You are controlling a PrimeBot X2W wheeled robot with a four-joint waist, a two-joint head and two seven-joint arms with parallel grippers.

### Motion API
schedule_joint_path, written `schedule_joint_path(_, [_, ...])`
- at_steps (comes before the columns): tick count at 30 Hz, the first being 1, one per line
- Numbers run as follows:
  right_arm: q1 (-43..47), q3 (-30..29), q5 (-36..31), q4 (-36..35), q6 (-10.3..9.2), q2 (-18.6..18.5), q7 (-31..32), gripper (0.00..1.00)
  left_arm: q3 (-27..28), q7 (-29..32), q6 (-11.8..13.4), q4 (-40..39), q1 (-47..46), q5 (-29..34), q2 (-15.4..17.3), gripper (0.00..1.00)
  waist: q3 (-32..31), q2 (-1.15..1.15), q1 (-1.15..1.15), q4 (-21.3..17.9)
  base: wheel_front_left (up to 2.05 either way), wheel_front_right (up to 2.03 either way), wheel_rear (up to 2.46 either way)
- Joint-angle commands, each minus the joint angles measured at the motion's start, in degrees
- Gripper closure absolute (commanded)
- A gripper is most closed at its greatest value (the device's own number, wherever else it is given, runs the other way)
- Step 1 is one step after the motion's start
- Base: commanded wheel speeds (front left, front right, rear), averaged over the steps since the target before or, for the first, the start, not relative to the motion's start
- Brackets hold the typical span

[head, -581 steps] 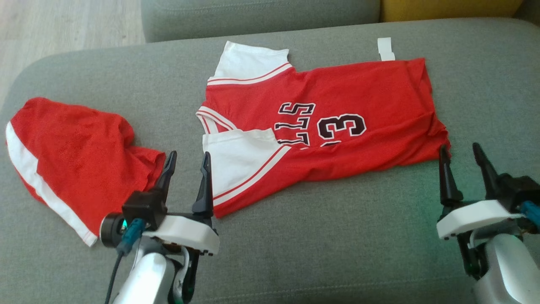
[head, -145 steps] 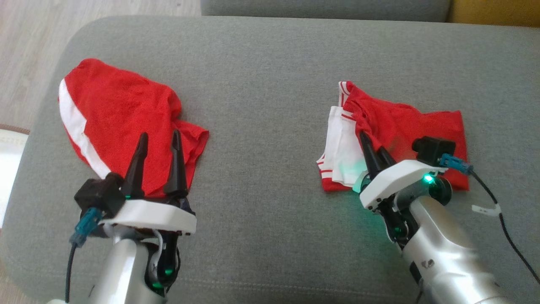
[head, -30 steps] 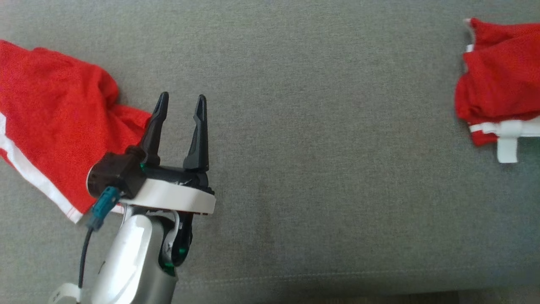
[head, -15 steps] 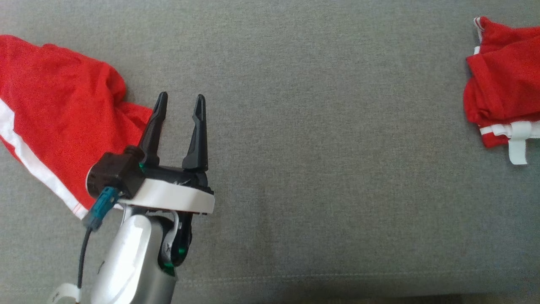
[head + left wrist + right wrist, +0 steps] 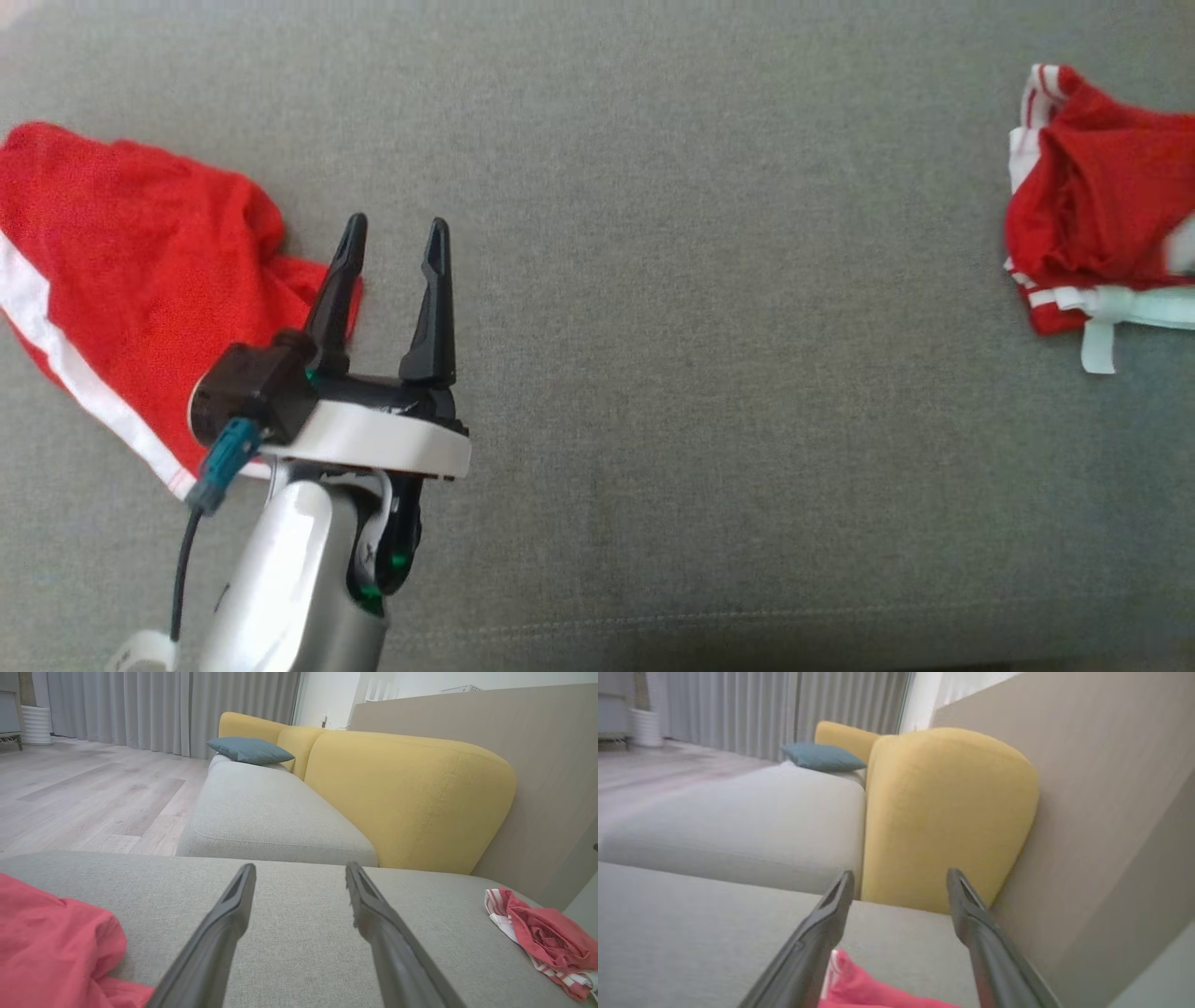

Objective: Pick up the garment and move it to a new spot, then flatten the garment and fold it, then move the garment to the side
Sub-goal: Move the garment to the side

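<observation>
Garment [image 5: 1092,215], folded into a compact red-and-white bundle, lay at the far right of the grey sofa seat [image 5: 653,280], cut by the head view's right edge, so its long axis could not be judged there. In the right wrist view a corner of it [image 5: 868,994] showed low between the 2 fingers of the right gripper [image 5: 900,875], which were spread wide and held nothing. The cloth sat just under and ahead of them, making the right arm by far the nearer one. The left gripper [image 5: 396,226] hung over the seat with its fingers also spread and empty, well apart from the garment, which lay off to its right [image 5: 542,933]. A second red piece, apparently shorts [image 5: 140,280], lay just beside its left finger.

Against the picture from 4.8 s before, the right fingers, then open too, were still open. The garment looked to be farther right of the shorts (the head camera had turned too, so much of the shift was the view's own). At 19.4 s before, it was spread out with its number showing. The left gripper had stayed open throughout. By my reading the move to the side was done, and the right arm needed only to lift clear without snagging cloth.
</observation>
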Motion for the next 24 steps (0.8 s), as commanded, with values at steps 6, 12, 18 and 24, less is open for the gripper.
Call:
schedule_joint_path(6, [5.4,3.93,3.62,-8.52,-0.05,7.09,-0.86,0.0,3.61,-0.3,-0.37,-2.53,1.43,-0.44,0.48,0.0,-4.78,0.0,0.0,-0.04,0.0,0.0,0.0])
schedule_joint_path(12, [13.62,3.49,6.0,-14.6,-0.05,15.17,-0.93,0.0,5.11,-0.3,-0.3,-3.55,4.27,-0.74,0.48,0.0,-9.03,0.0,0.0,0.09,0.0,0.0,0.0])
schedule_joint_path(18, [21.81,3.46,6.63,-19.35,-0.05,19.69,-0.94,0.0,6.42,-0.3,-0.79,-3.39,8.37,-0.76,0.48,0.0,-12.37,0.0,0.0,-0.06,0.0,0.0,0.0])
schedule_joint_path(24, [29.12,4.93,10.23,-23.49,-0.05,20.44,-0.94,0.0,6.35,-0.3,-0.93,-2.76,12.19,-1.03,0.48,0.0,-14.85,0.0,0.0,0.08,0.0,0.0,0.0])
